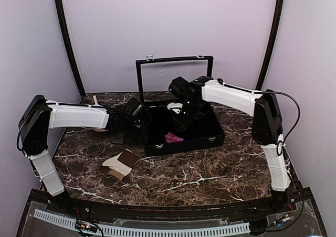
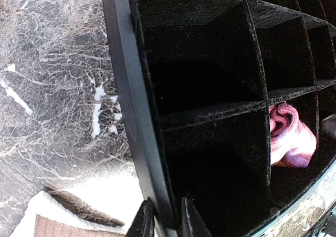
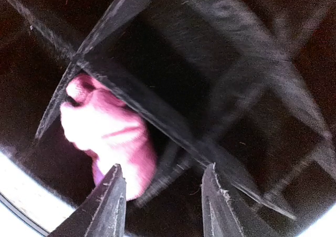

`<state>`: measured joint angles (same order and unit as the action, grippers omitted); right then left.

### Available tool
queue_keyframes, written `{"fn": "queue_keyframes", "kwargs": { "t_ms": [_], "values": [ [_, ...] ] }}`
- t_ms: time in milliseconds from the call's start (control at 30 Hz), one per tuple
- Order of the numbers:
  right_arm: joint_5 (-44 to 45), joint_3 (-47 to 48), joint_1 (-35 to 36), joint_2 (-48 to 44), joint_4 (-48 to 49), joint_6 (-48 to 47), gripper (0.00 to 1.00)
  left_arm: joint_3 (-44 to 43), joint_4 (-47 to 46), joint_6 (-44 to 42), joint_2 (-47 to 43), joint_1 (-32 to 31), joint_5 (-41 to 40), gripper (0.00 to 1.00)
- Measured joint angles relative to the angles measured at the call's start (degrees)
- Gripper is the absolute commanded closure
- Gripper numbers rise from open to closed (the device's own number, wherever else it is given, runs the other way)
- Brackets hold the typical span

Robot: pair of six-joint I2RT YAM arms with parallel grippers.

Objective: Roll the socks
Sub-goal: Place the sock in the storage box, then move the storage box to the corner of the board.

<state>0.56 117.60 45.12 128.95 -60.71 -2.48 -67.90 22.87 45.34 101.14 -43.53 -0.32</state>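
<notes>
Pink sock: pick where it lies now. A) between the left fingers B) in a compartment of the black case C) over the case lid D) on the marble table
B: the pink sock sits bundled inside a divider cell of the black case.

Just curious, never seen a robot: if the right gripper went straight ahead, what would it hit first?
Likely the black divider in the case, which crosses ahead of the open right gripper; the pink sock sits just beside it. Depth is unclear.
</notes>
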Motion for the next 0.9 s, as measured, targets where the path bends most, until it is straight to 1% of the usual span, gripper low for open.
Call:
{"fn": "queue_keyframes", "kwargs": {
  "t_ms": [167, 267, 333, 400, 533, 600, 767, 900],
  "values": [
    [2.1, -2.5, -0.5, -5.5, 1.2, 1.5, 0.52, 0.0, 0.0, 0.0, 0.0, 0.0, 0.0, 0.91],
    [3.5, -6.9, -0.2, -10.3, 3.5, 2.6, 0.52, 0.0, 0.0, 0.0, 0.0, 0.0, 0.0, 0.86],
    [4.9, -10.5, 0.7, -13.8, 5.5, 3.7, 0.54, 0.0, 0.0, 0.0, 0.0, 0.0, 0.0, 0.82],
    [6.4, -14.3, 2.2, -16.9, 7.5, 4.9, 0.6, -0.1, 0.1, -0.1, 0.0, 0.0, 0.0, 0.77],
    [8.0, -22.2, 5.8, -21.4, 11.9, 8.0, 0.81, -0.5, 0.6, -2.3, 0.0, -0.5, 2.2, 0.69],
    [8.4, -25.9, 7.9, -22.9, 13.8, 9.9, 0.87, -0.9, 0.9, -3.3, 0.0, -1.1, 2.9, 0.67],
    [8.8, -32.4, 12.8, -23.9, 18.3, 15.4, 0.99, -2.1, 2.2, -4.8, 0.0, -1.4, 3.3, 0.64],
    [8.9, -35.6, 15.1, -23.9, 21.2, 19.1, 1.0, -2.8, 3.0, -5.7, 0.0, -1.4, 3.2, 0.62]
  ]
}}
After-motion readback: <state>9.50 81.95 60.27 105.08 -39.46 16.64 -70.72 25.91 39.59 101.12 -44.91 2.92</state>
